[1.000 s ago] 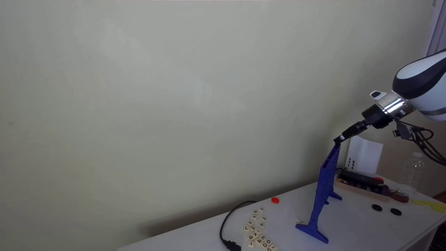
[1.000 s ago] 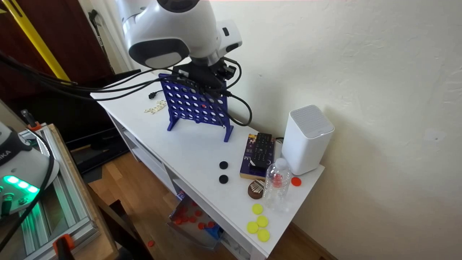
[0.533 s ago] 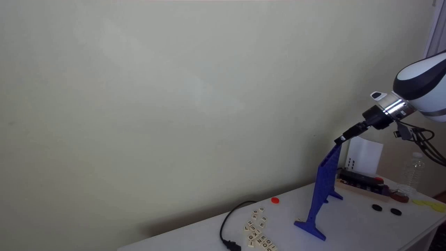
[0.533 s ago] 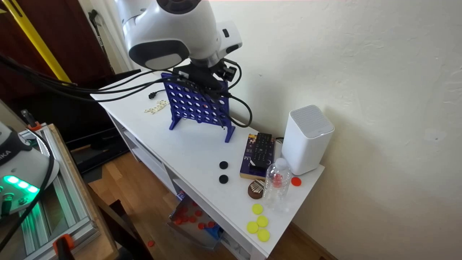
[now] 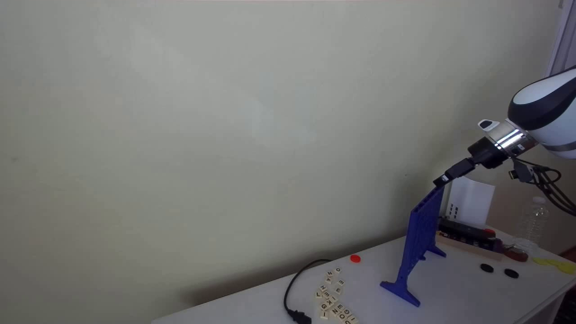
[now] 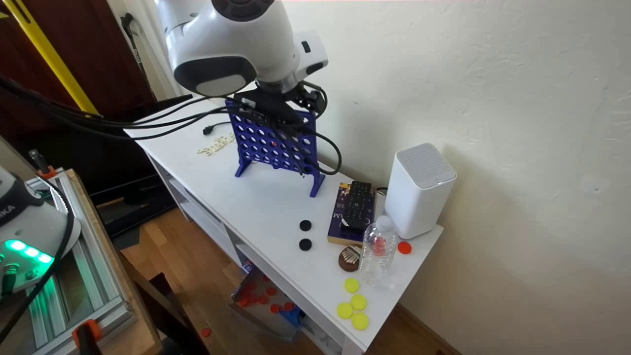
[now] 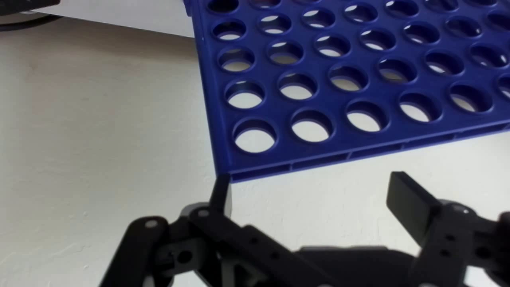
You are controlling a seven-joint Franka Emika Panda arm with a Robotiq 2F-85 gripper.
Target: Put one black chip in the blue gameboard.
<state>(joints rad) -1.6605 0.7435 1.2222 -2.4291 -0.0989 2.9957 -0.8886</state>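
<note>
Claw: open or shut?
Open. In the wrist view the claw has its two fingers standing well apart, with a broad gap and nothing held between them.

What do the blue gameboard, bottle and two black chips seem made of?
Blue gameboard: likely molded plastic, satin; uniform color, raised rims around its holes.
Bottle: probably clear plastic, glossy; see-through, ribbed walls with pale highlights.
Black chips: perhaps plastic, matte; even dark discs, no clear highlight, too small to settle.
</note>
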